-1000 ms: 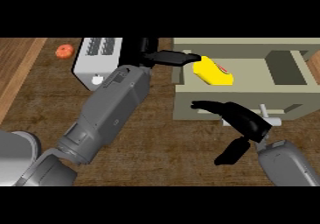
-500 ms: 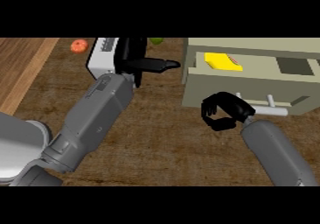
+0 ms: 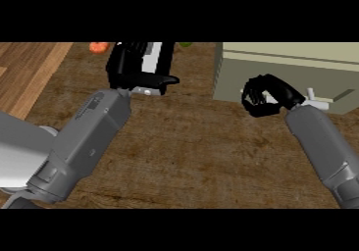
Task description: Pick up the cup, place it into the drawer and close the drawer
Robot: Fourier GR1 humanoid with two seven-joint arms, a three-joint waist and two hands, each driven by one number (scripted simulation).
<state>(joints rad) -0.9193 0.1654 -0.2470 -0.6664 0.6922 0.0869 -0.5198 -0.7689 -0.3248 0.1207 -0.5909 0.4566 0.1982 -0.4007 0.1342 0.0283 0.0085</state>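
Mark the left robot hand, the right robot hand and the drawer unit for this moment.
left robot hand [image 3: 139, 73]: head view, on the black back of the hand.
right robot hand [image 3: 264, 96]: head view, on its curled black fingers.
drawer unit [image 3: 291, 63]: head view, on its pale front face.

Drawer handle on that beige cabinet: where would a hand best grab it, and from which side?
Probably by the small pale handle's projecting bar, coming from the front, the robot's side of the beige cabinet. It sticks out of the front face, so fingers could hook behind it. The curled right hand is just beside it.
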